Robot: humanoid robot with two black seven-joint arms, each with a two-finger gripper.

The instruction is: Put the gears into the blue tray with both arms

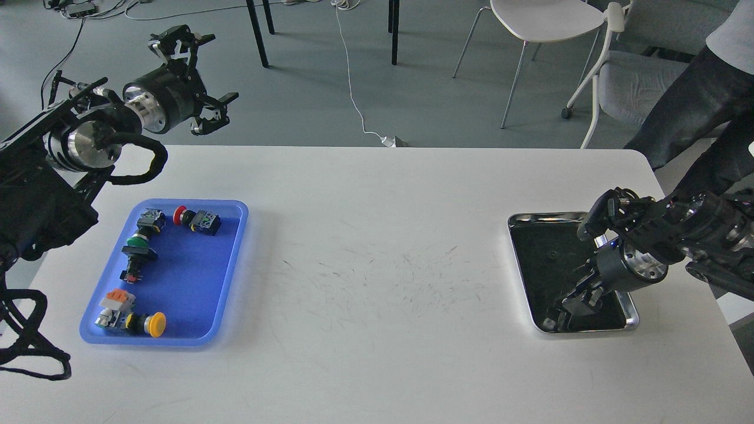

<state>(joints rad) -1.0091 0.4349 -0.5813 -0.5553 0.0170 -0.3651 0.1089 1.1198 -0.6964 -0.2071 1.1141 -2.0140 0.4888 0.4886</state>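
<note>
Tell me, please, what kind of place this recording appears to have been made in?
Probably a robotics lab or office workroom. A white worktable stands on grey floor, with loose cables trailing across it, office chairs behind, and sorting trays set out: a blue tray of push-button switches and a steel tray.

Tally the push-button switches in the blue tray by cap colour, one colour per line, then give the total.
Red cap: 1
Green cap: 1
Yellow cap: 1
Total in the blue tray: 3 capped switches; a few smaller switch parts with no coloured cap lie among them. No gear shows in the tray.
</note>
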